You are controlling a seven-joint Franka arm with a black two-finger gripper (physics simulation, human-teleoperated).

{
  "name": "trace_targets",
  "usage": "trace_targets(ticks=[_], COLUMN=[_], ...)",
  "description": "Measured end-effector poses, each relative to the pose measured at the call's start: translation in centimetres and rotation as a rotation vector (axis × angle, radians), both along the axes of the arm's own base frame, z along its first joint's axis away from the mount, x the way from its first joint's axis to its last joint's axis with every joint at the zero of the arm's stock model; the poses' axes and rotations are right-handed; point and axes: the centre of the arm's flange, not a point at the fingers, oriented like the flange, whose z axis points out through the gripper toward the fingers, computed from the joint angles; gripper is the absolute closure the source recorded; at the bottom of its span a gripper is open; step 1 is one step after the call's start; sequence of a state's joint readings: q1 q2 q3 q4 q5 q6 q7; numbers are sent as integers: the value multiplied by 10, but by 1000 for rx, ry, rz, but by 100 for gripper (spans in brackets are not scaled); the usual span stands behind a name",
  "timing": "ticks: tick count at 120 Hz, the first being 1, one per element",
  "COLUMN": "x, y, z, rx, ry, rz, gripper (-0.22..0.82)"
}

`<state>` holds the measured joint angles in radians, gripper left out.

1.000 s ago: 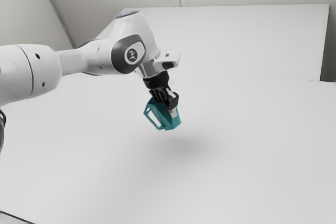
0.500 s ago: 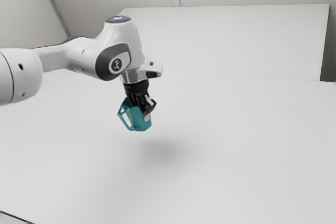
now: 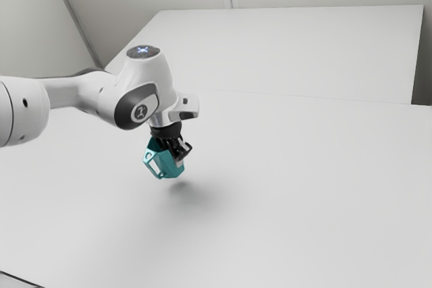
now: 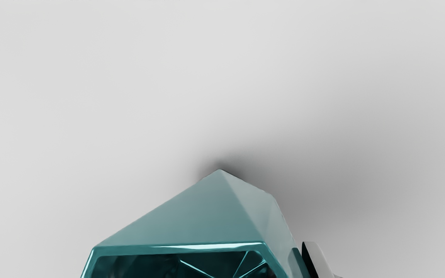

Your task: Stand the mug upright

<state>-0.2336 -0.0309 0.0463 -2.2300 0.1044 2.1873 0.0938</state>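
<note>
One teal mug [image 3: 169, 168] leans tilted, clamped in my gripper [image 3: 176, 158], low over the worktop [image 3: 290, 193], well in from its edge at the exterior view's lower left.

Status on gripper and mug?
Gripper shut on mug. Mug tilted, not yet upright, low over the table. Mug's shadow close beneath.

The arm [image 3: 66, 91] wears smooth, rounded white shells. Its landmark is a dark grey oval joint cover [image 3: 125, 108] around a paler badge [image 3: 140, 112] with a dark marking. Above the cover sits a dark round cap [image 3: 143, 51] with bluish-white lights; toward the exterior view's left, black round spots [image 3: 25, 102] and a thin seam; below, a black collar [image 3: 166, 131] and black pincer [image 3: 177, 157].
</note>
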Motion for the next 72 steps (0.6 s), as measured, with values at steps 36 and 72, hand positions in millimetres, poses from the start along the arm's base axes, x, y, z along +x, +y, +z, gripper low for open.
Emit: trace_targets(ticks=[36, 72], x=[-7, -12], y=[-3, 0], z=[-19, -34], rx=[-17, -23], ry=[-58, -73], rz=[17, 48], gripper=[75, 75])
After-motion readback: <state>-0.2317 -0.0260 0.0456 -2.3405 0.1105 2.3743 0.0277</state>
